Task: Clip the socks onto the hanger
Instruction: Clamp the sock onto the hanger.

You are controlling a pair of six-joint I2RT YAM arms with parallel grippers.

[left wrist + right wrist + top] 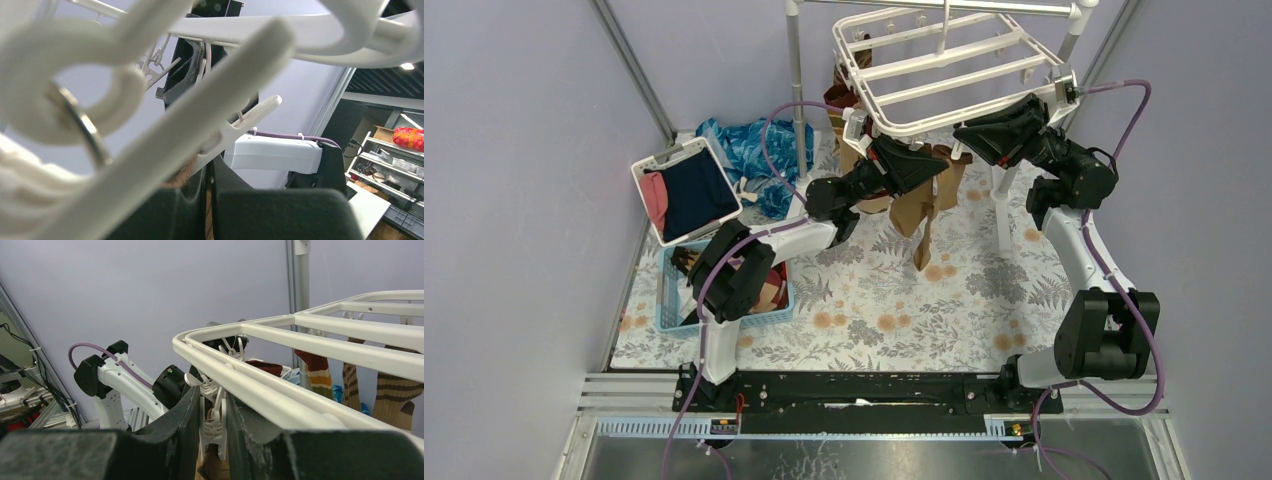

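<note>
Top camera first: the white plastic rectangular hanger hangs over the far edge of the flower-patterned worktop, and soft brown and tan socks dangle from its near rail. My left gripper and right gripper meet just under that rail. I judge the socks light, limp and stretchy, so they are best pinched at the cuff. The hanger looks stiff but free to swing.

On the left wrist camera the jaws are fully closed, with a sliver of brown sock cuff nipped at their tips. It sits right below a small white plastic clip.

On the right wrist camera the jaws stand partly apart, both pressing on a clip and squeezing it. Brown fabric shows just beneath it. Striped socks hang from the hanger's far side.
</note>
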